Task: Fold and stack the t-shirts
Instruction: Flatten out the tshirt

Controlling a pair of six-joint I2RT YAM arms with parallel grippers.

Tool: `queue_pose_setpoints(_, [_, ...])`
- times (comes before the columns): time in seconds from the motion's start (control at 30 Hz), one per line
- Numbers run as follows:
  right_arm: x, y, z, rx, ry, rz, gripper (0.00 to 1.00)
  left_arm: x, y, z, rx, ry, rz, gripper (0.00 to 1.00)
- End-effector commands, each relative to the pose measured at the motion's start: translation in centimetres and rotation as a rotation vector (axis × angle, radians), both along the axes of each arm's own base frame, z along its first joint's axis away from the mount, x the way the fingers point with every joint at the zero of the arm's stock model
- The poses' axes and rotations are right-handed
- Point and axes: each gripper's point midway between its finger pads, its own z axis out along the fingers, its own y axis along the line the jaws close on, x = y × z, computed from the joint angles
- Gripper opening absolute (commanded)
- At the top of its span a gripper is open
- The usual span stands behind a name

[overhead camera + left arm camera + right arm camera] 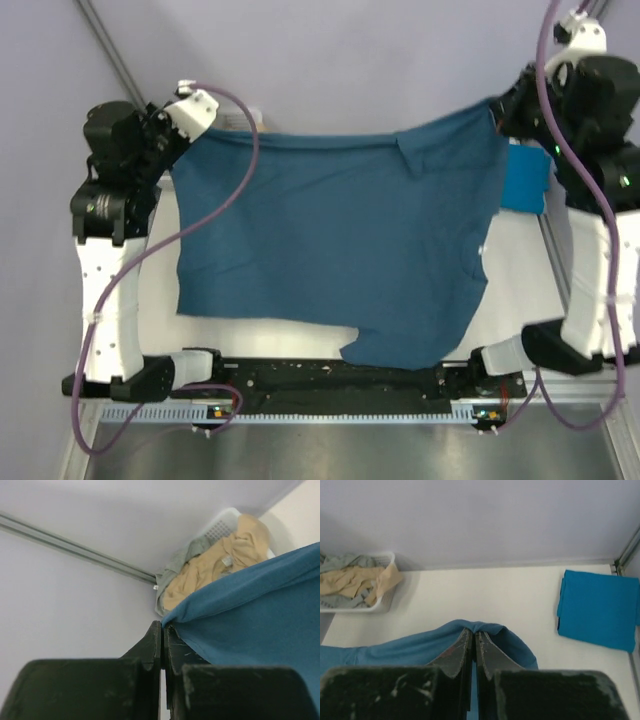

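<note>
A dark teal-blue t-shirt hangs spread between both arms above the table, its lower hem drooping over the near edge. My left gripper is shut on its far left corner; the cloth runs from the fingertips. My right gripper is shut on the far right corner, with the cloth bunched over the fingertips. A folded cyan-blue t-shirt lies flat at the table's right side and also shows in the right wrist view. Tan and grey t-shirts fill the basket.
A white slatted basket holding the tan and grey shirts stands at the table's far left corner. The white table surface shows beneath the raised shirt. A metal frame rail runs behind the left arm.
</note>
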Motion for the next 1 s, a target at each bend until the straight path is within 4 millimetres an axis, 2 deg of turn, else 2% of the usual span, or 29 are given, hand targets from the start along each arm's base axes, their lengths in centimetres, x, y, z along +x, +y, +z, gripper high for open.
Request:
queue_pose_setpoints(0.0, [6.6,-1.1,5.3,0.065,-0.165,0.02,0.0,4.4,1.5,7.4,-0.084,-0.324,0.115,0.0])
queue_pose_setpoints(0.07, [8.4,-2.7,6.8,0.152,-0.208,0.01,0.0,5.7,1.6,9.2,-0.118,-0.411,0.129,0.0])
queue_pose_setpoints(0.13, [8.6,-4.0,9.0,0.223,-0.269,0.022,0.0,6.8,1.6,10.7,-0.135,-0.477,0.131,0.0])
queue_pose_setpoints(0.2, [7.7,-4.9,11.3,0.236,-0.351,0.032,0.0,7.4,1.4,11.9,-0.14,-0.513,0.121,0.0])
queue_pose_setpoints(0.27, [6.4,-5.5,12.6,0.216,-0.404,0.011,0.0,7.9,1.2,12.2,-0.135,-0.521,0.11,0.0])
queue_pose_setpoints(0.3, [5.7,-5.5,12.8,0.201,-0.416,0.011,0.0,8.0,0.9,12.2,-0.136,-0.52,0.096,0.0])
queue_pose_setpoints(0.37, [4.6,-5.1,12.2,0.164,-0.408,0.03,0.0,8.2,0.6,11.0,-0.121,-0.491,0.081,0.0])
queue_pose_setpoints(0.47, [4.0,-4.8,9.1,0.137,-0.332,0.042,0.0,8.2,0.1,7.9,-0.079,-0.428,0.046,0.0])
queue_pose_setpoints(0.5, [4.0,-4.9,7.1,0.129,-0.283,0.041,0.0,8.2,-0.2,6.4,-0.057,-0.391,0.03,0.0])
queue_pose_setpoints(0.53, [3.4,-4.8,6.0,0.115,-0.261,0.038,0.0,8.3,-0.2,4.7,-0.044,-0.349,0.026,0.0])
queue_pose_setpoints(0.63, [1.6,-4.7,1.1,0.097,-0.143,0.028,0.0,7.5,-1.6,-0.4,-0.004,-0.221,-0.065,0.0])
queue_pose_setpoints(0.7, [-0.3,-4.1,-2.6,0.1,-0.061,0.044,0.0,6.8,-2.0,-5.2,0.019,-0.105,-0.099,0.0])
queue_pose_setpoints(0.77, [-2.0,-3.2,-7.2,0.139,0.039,0.069,0.0,5.4,-2.3,-9.5,0.046,0.011,-0.133,0.0])
queue_pose_setpoints(0.83, [-3.4,-2.1,-12.9,0.206,0.157,0.094,0.0,3.5,-2.5,-14.2,0.066,0.137,-0.168,0.0])
queue_pose_setpoints(0.9, [-5.0,-1.2,-17.7,0.264,0.261,0.114,0.0,1.1,-2.7,-19.0,0.073,0.272,-0.203,0.0])
queue_pose_setpoints(0.97, [-6.7,-0.5,-21.5,0.307,0.345,0.121,0.0,-1.8,-2.9,-24.4,0.062,0.437,-0.226,0.0])
